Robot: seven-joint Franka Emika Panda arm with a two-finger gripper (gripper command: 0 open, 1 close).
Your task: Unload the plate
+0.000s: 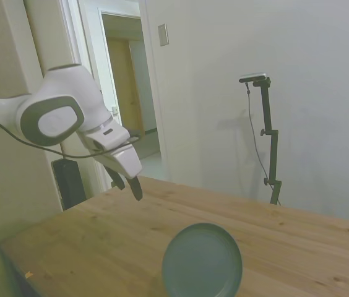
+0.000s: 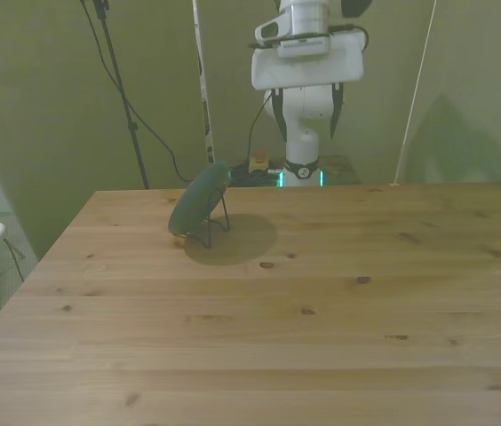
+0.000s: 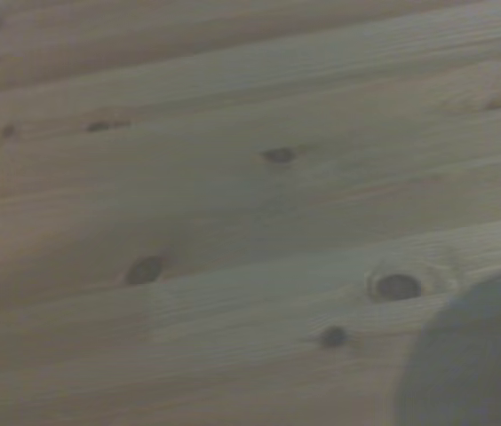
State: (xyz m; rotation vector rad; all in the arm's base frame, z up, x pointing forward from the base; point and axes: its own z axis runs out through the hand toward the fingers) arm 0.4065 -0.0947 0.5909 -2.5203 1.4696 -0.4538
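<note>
One plate (image 2: 199, 209) stands nearly on edge in a thin wire rack (image 2: 218, 222) on the wooden table (image 2: 322, 328), toward the front view's left. The gripper (image 1: 129, 184) hangs high above the table's far edge, well apart from the plate, fingers spread and empty. Bare planks lie between them.

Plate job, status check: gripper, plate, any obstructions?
Gripper open, empty, high above the table. Plate on edge in its wire rack, untouched. Nothing between them.
</note>
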